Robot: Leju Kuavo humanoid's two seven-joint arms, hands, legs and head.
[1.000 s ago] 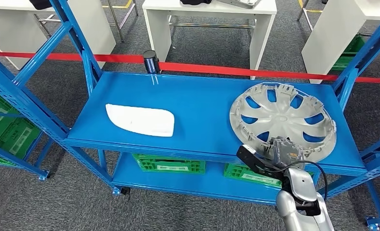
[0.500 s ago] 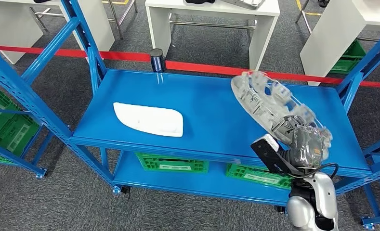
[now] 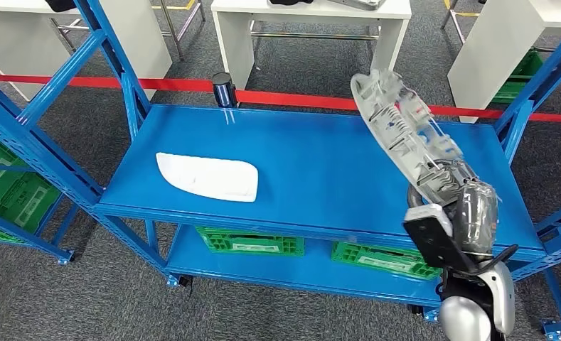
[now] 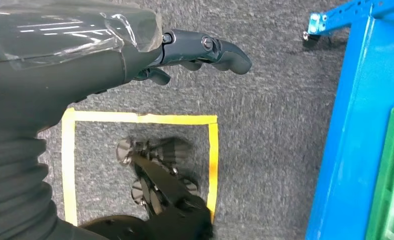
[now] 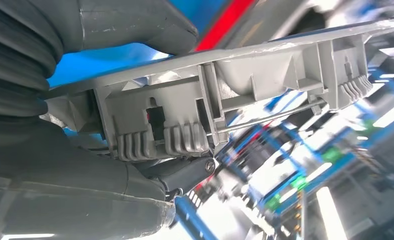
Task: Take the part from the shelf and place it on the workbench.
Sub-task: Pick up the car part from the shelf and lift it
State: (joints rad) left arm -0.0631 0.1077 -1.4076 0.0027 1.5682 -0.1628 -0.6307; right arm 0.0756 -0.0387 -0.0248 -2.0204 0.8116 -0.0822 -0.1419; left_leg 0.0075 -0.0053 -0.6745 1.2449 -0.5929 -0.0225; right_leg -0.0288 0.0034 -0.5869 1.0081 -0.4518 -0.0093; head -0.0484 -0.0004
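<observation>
A second ago the grey hubcap (image 3: pixel 405 138) lay flat on the right part of the blue shelf (image 3: pixel 306 170), with the right hand (image 3: pixel 453 190) at its near rim. Half a second ago that hand had already tipped it up, near rim raised and far edge over the shelf. Now the hand holds the hubcap clear of the shelf and steeper, almost on edge, its far rim reaching up past the shelf's far edge. The right arm has risen with it and sits higher and further right in the head view.
</observation>
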